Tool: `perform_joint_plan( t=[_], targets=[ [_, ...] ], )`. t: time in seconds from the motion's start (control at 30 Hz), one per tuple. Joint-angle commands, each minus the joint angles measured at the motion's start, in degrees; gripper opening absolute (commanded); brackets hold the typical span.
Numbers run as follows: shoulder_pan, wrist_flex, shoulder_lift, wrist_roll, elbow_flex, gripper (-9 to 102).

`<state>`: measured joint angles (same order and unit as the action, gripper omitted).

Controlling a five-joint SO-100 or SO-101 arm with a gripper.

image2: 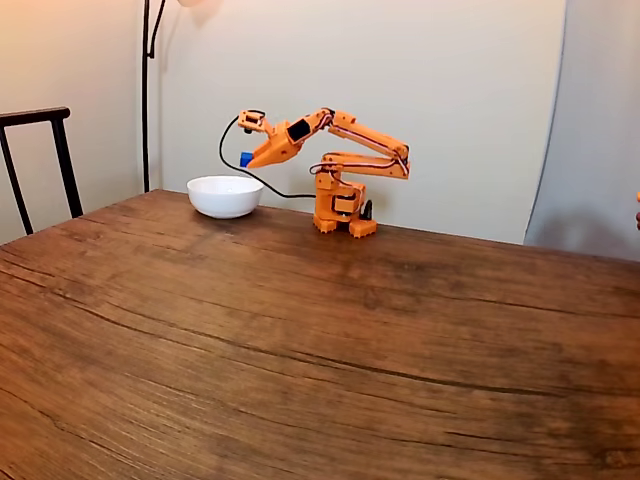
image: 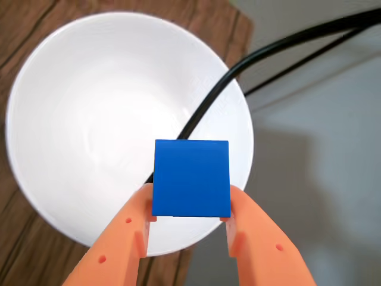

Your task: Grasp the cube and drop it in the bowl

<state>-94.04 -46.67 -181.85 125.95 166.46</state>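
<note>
Cube [image: 191, 178], bright blue with plain faces, sits clamped between the two orange fingers [image: 122, 238] of the claw [image: 189, 205] in the wrist view, one finger pressing its left lower side and the other its right. The claw is closed onto the cube and nothing else touches it. Directly below and behind the cube in that view lies the glossy white bowl [image: 89, 125], round and smooth inside, with nothing resting in it. A black cable [image: 238, 65] crosses above the bowl's right part and runs off toward the upper right corner. Beyond the bowl's rim the brown wooden worktop [image: 18, 238] shows at the left and bottom, and pale grey floor at the right.

In the fixed view the orange arm [image2: 345, 180] stands at the far side of the worktop [image2: 320, 350], its base near the wall, and reaches out to the left. The claw [image2: 250, 158] hangs in the air just above the bowl [image2: 225, 195], over its right side, with the cube [image2: 245, 159] a small blue spot at its tip, clear of the rim. The bowl rests on the worktop just left of the arm's base. A dark chair back [image2: 40, 160] stands at the left edge, and a thin black lamp pole [image2: 146, 90] rises behind the bowl against the wall.
</note>
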Motion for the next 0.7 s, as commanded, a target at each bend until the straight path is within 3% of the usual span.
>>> perform_joint_plan(
  t=[0.0, 0.43, 0.67],
  targets=[
    [-0.44, 2.81, -0.35, 0.26, 0.44, 4],
    [4.31, 7.03, -0.44, 0.35, 4.66, 6],
    [4.92, 6.59, -0.44, 0.18, 4.92, 22]
  ],
)
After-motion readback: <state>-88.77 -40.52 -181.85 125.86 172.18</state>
